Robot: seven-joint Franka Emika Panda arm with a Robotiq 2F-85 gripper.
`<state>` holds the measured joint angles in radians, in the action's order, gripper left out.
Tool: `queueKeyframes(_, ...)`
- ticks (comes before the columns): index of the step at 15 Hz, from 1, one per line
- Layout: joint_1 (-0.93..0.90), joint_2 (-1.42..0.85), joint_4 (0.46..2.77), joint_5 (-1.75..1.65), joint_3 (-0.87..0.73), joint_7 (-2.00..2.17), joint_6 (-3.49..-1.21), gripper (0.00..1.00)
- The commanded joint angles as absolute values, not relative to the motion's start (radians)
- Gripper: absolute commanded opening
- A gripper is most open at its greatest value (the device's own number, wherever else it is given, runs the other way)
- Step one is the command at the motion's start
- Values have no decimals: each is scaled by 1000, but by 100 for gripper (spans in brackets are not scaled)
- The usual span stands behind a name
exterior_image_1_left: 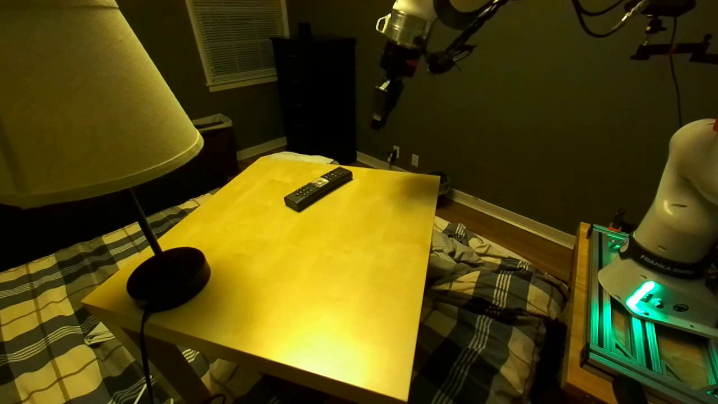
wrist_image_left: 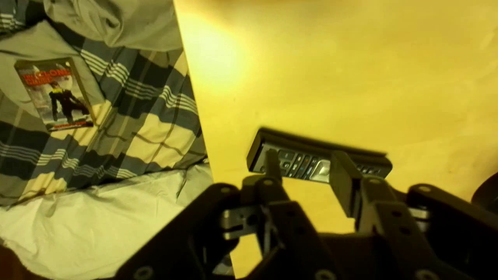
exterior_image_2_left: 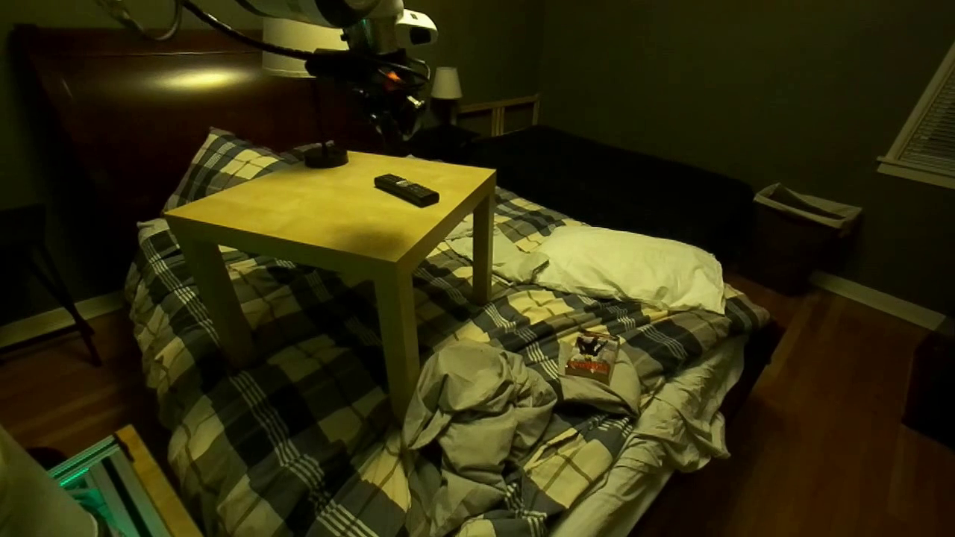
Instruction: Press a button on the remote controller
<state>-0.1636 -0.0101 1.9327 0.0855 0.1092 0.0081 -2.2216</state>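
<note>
Gripper (wrist_image_left: 306, 159) hangs well above remote (exterior_image_1_left: 318, 189) on tbl (exterior_image_1_left: 314, 264), jaws parted, clear gap btwn 2 fingers (wrist_image_left: 344, 179)

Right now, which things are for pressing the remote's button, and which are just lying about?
For the job:
remote controller, on the yellow table
jaws, parted, not touching it

Just there:
lamp, standing on the table
book or case, on the bed
white pillow

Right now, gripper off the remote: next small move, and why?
Probably close the gripper before lowering it. In the wrist view its fingers stand apart, and the remote controller lies with small buttons facing up; one closed tip should press more cleanly than two. In an exterior view the gripper hangs well clear of the yellow table, so closing there likely touches nothing.
</note>
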Motion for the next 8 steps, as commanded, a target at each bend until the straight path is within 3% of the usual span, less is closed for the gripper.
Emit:
queueKeyframes(1, -146, 102, 2017, 205, 109, -109, -2074, 69)
queueKeyframes(3, -145, 139, 2042, 277, 96, -169, -2013, 85)
queueKeyframes(4, -148, 83, 1983, 202, 111, -96, -2056, 68)
queueKeyframes(6, -146, 112, 2007, 241, 104, -133, -2028, 82)
queueKeyframes(8, -145, 121, 2018, 249, 103, -142, -2028, 85)
